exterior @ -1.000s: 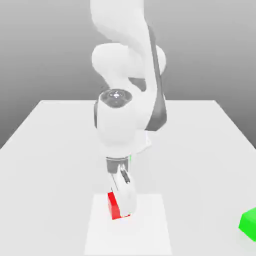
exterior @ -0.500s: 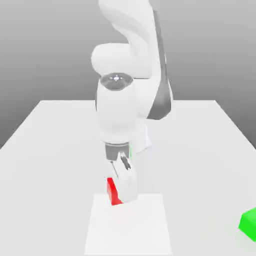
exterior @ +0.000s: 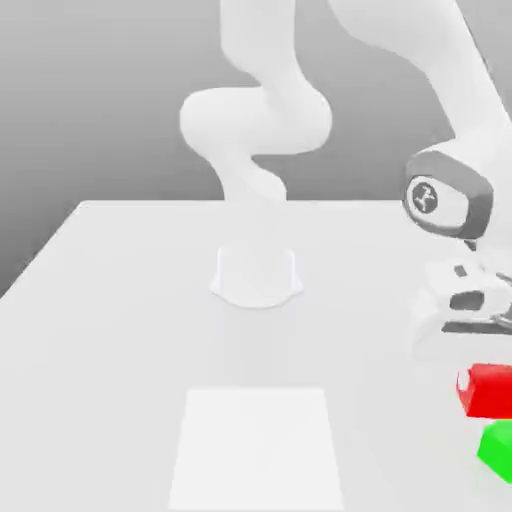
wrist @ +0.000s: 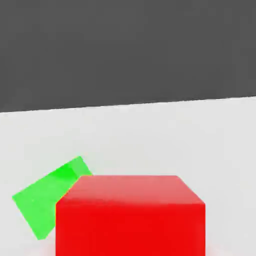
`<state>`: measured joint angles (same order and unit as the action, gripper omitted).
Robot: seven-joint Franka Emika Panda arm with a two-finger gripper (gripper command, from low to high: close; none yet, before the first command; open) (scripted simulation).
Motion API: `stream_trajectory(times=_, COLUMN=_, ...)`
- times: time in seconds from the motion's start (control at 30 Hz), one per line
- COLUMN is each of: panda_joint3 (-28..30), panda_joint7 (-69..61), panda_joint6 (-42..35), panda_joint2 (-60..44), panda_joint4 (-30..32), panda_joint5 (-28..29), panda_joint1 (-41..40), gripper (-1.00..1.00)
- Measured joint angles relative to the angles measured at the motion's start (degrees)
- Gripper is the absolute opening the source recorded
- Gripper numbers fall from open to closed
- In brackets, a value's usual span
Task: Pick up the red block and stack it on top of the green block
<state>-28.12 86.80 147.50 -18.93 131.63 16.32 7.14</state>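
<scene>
The red block (exterior: 490,392) hangs in the air at the exterior view's far right, just under the hand. My gripper (exterior: 480,366) is shut on it. The green block (exterior: 497,448) rests on the table directly below, slightly toward the exterior view's right, with a small gap between the two cubes. In the hand view the red block (wrist: 130,215) is close to the camera, and the green block (wrist: 47,197) sits on the table beyond it, partly covered by it and turned at an angle.
A lighter white square patch (exterior: 255,445) lies flat on the table (exterior: 120,300) near the front middle. The arm's round base (exterior: 256,275) stands toward the table's back middle. Both cubes are close to the table's edge on the exterior view's right.
The arm has swung from the white patch to the exterior view's right, carrying the red block off the table to just above the green block.
</scene>
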Motion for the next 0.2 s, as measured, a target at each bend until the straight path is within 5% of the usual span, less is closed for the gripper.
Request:
stream_trajectory(times=0.07, panda_joint3=2.5, panda_joint7=1.9, panda_joint6=2.9, panda_joint2=-4.2, panda_joint4=-0.9, panda_joint5=3.5, panda_joint1=2.5, gripper=-1.00)
stream_trajectory(times=0.1, panda_joint3=3.2, panda_joint7=2.4, panda_joint6=3.7, panda_joint2=-5.2, panda_joint4=-1.0, panda_joint5=4.5, panda_joint1=3.2, gripper=1.00)
stream_trajectory(times=0.2, panda_joint3=3.2, panda_joint7=2.4, panda_joint6=3.7, panda_joint2=-5.2, panda_joint4=-1.0, panda_joint5=4.5, panda_joint1=3.2, gripper=1.00)
